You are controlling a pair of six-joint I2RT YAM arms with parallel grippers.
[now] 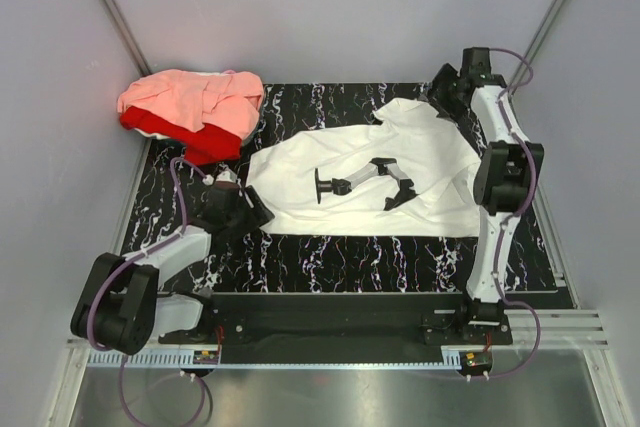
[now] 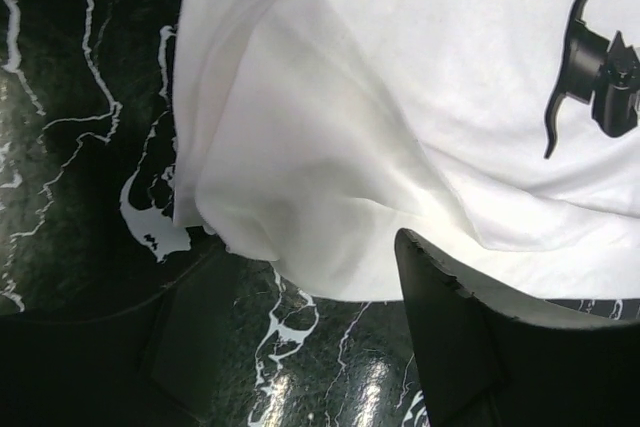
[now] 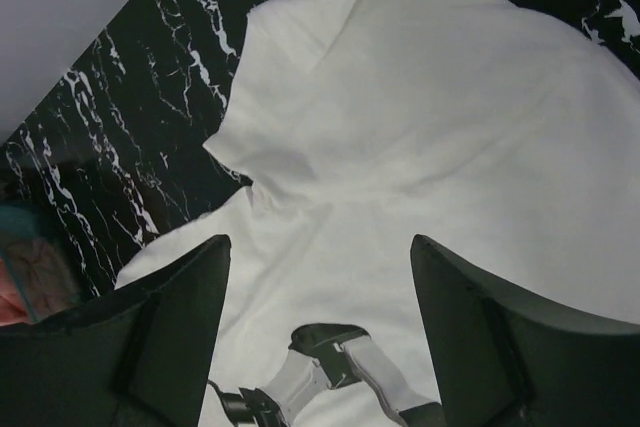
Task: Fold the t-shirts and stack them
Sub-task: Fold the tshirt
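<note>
Pinching the seemingly doubled left sleeve (image 2: 300, 147) of the white t-shirt (image 1: 420, 162) needs both layers; left gripper (image 2: 310, 247) and right gripper (image 3: 320, 247) hang spread, empty.

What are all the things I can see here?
white t-shirt: one, white with a black print, spread out mid-table
pink t-shirt: one, salmon pink, crumpled on top of the pile at the far left corner
red t-shirt: one, red, under the pink one
table: one, black with white marble veins, under everything
walls: grey, around the table
left arm: one, white and black, near left
right arm: one, white and black, right side
left tool: one, black, open, at the white shirt's left edge
right tool: one, black, open, above the white shirt's far right part
</note>
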